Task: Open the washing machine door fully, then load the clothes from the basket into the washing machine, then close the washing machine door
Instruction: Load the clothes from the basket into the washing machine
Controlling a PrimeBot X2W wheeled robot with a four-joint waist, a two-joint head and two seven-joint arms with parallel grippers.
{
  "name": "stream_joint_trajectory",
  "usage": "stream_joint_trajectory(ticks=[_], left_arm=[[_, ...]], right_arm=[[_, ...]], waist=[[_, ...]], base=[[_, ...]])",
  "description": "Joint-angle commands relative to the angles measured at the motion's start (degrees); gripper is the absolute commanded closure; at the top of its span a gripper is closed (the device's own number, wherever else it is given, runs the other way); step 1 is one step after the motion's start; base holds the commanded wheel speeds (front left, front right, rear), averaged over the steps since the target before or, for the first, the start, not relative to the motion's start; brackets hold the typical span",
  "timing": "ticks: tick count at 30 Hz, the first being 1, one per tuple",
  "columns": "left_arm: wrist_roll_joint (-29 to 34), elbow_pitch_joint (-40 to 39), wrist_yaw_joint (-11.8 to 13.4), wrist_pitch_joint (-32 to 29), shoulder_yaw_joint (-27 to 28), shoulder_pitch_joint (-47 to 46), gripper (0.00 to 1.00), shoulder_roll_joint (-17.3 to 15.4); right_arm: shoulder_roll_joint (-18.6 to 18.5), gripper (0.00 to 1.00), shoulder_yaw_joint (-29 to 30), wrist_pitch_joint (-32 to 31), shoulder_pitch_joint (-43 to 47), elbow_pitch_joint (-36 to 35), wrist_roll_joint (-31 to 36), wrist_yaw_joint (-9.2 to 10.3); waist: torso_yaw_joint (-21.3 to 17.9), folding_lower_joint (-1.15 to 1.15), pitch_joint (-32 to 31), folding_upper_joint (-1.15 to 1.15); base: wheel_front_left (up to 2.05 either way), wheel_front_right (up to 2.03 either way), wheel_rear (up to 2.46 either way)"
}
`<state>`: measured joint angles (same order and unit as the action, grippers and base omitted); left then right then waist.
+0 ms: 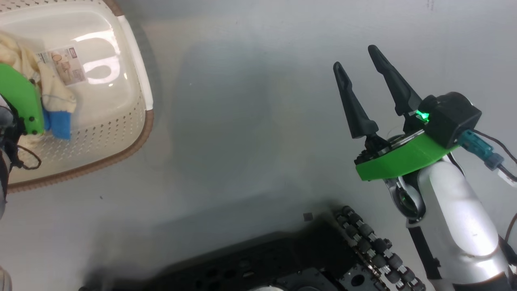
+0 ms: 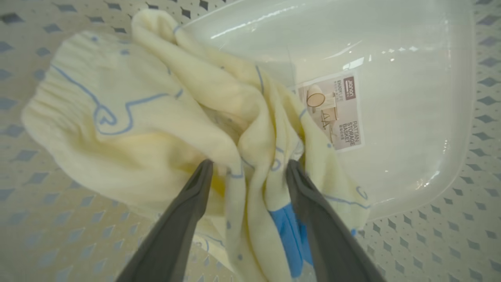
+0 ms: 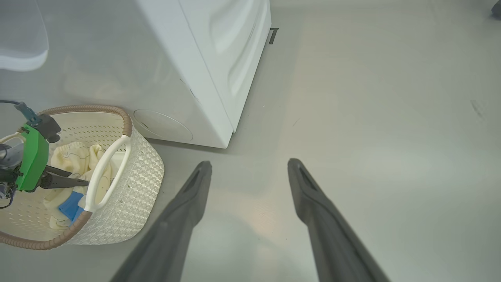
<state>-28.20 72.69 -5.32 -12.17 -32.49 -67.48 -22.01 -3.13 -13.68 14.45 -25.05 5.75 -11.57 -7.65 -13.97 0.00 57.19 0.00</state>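
Note:
The cream basket (image 1: 137, 125) stands on the floor at the upper left of the head view, and again at the lower left of the right wrist view as basket (image 3: 137, 184). Pale yellow clothes (image 2: 129, 129) with a blue cuff (image 2: 289, 231) lie inside it. My left gripper (image 2: 249, 164) reaches down into the basket, open, with its fingers straddling a fold of the cloth. Its green mount (image 1: 22, 101) shows at the left edge. My right gripper (image 1: 355, 57) hangs open over bare floor, holding nothing. The white washing machine (image 3: 219, 58) stands just behind the basket. Its door is partly in view.
My dark wheeled base (image 1: 363, 242) fills the bottom of the head view. Grey floor (image 3: 372, 117) spreads to the right of the machine and the basket. A label sticker (image 2: 332, 111) lies on the basket's glossy bottom. A pale rounded shape (image 3: 21, 43) sits at the far upper left.

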Motion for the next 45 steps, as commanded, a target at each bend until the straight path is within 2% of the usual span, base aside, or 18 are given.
stream_joint_trajectory(ticks=[1, 6, 15, 27, 28, 29, 30, 45], left_arm=[[0.84, 0.22, 0.95, -0.73, 0.21, -0.29, 0.00, -2.54], [0.59, 0.65, 1.97, -2.06, 0.06, -0.98, 0.00, -1.79], [-0.68, 1.03, 1.79, -3.70, 0.00, -1.63, 0.00, 0.74], [-1.54, 1.21, 3.65, -5.68, -0.37, -1.37, 0.00, 1.79], [-1.75, 1.22, 3.76, -5.92, -0.27, -1.32, 0.51, 1.85], [-1.93, 1.23, 3.80, -5.98, -0.20, -1.30, 0.82, 1.91], [-2.06, 1.23, 3.75, -5.91, -0.18, -1.28, 1.00, 1.97], [-2.48, 1.25, 2.15, 0.55, -0.99, 0.24, 1.00, 0.83]], right_arm=[[0.24, 0.00, -1.38, 0.55, 2.38, -1.61, 0.36, 0.16], [0.24, 0.00, -1.92, 0.55, 2.63, -1.77, 0.81, 0.16], [0.24, 0.00, -2.35, 0.55, 3.86, -2.36, 1.78, 0.16], [0.25, 0.00, -1.93, 0.55, 5.47, -4.04, 3.16, 0.16], [0.25, 0.00, -1.86, 0.55, 5.52, -4.11, 3.27, 0.16], [0.25, 0.00, -1.79, 0.55, 5.53, -4.16, 3.34, 0.16], [0.25, 0.00, -1.73, 0.55, 5.49, -4.21, 3.41, 0.16], [0.25, 0.00, -2.21, 0.55, 1.58, -3.88, 3.53, 0.16]], waist=[[0.23, 0.00, 0.22, 0.00], [0.37, 0.00, 0.57, 0.00], [0.77, 0.00, 1.41, 0.00], [1.23, 0.00, 2.25, 0.00], [1.29, 0.00, 2.31, 0.00], [1.36, 0.00, 2.37, 0.00], [1.43, 0.00, 2.42, 0.00], [1.57, 0.00, -0.21, 0.00]], base=[[0.00, 0.00, 0.00], [0.00, 0.00, 0.00], [0.00, 0.00, 0.00], [0.00, 0.00, 0.00], [0.00, 0.00, 0.00], [0.00, 0.00, 0.00], [0.00, 0.00, 0.00], [0.00, 0.00, 0.00]])
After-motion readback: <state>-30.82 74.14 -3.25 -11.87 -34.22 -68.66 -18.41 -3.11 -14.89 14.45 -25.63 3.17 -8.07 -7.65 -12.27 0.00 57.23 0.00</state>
